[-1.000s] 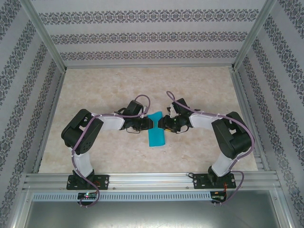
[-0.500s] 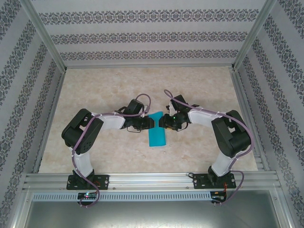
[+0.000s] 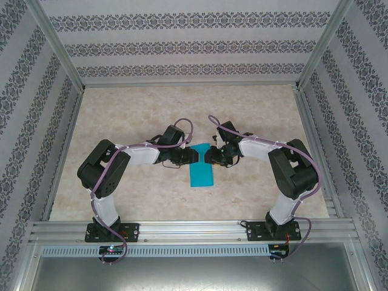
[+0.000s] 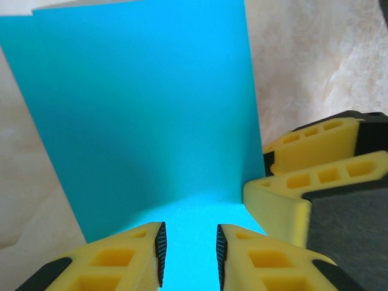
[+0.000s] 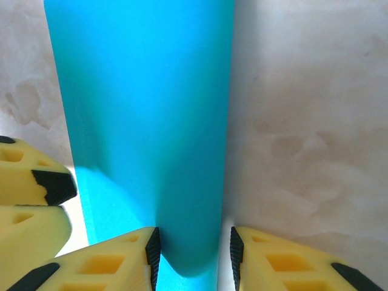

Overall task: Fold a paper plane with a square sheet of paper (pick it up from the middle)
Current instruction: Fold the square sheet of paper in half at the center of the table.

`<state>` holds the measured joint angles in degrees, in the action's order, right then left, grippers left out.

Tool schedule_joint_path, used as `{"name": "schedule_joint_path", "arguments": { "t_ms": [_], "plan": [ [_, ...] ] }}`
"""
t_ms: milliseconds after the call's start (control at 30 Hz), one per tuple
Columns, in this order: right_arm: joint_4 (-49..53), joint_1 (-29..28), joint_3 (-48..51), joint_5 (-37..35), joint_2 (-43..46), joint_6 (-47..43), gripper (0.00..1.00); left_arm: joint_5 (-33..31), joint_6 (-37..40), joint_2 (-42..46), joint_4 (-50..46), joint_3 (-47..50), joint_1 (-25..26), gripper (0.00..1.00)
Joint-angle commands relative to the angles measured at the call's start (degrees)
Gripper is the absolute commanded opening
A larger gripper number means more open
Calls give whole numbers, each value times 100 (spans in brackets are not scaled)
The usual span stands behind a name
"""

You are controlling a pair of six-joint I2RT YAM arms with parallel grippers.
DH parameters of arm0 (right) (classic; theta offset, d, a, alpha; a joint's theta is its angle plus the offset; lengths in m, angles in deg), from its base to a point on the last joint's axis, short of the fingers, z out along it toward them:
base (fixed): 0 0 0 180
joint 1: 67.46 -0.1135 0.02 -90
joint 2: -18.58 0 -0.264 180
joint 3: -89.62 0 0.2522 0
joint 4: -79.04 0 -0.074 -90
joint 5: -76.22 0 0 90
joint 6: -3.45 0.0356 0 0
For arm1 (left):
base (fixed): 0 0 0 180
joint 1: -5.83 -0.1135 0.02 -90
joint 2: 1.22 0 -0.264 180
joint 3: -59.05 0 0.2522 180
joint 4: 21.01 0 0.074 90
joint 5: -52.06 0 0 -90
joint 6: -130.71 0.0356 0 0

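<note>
Paper (image 3: 201, 173) sits mid-desk (image 3: 133, 109), folded over into a narrow upright strip and lying between my two arms. Both pincers meet at its far end, tips facing each other and nearly touching: left pincer (image 3: 194, 156) on the strip's left edge, right pincer (image 3: 208, 156) on its right.

From the left wrist cam, my left pincer (image 4: 189, 254) is spread a little, with a narrow gap between the black pads and teal showing right through it. Can't tell if the pads actually touch the paper.

On the right wrist cam, the right pincer (image 5: 194, 257) is also parted, straddling the rounded folded edge. The fold bulges up against the left pad, and a sliver of desk shows before the other pad. So it's not really clamped on anything.
</note>
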<state>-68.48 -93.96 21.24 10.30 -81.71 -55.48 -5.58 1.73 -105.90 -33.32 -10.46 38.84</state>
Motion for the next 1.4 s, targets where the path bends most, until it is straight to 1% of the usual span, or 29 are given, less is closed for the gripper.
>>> {"name": "schedule_joint_path", "arguments": {
  "t_ms": [0, 267, 433, 833, 1367],
  "plan": [
    [168, -86, -103, -214, -79, -40, 39, -86, 208, 351, -292, -121, 61, 32],
    [191, -228, -195, -342, -129, -23, 40, -374, 441, 726, -777, -197, 47, 35],
    [201, -268, -286, -355, -170, -4, 41, -451, 479, 904, -892, -130, 38, 36],
    [229, -312, -270, -397, -184, -31, 41, -512, 471, 1185, -914, 110, -27, 38],
    [510, -309, -349, -606, -219, -393, 39, -538, 508, 1353, -972, 236, -144, 38]
  ]
}}
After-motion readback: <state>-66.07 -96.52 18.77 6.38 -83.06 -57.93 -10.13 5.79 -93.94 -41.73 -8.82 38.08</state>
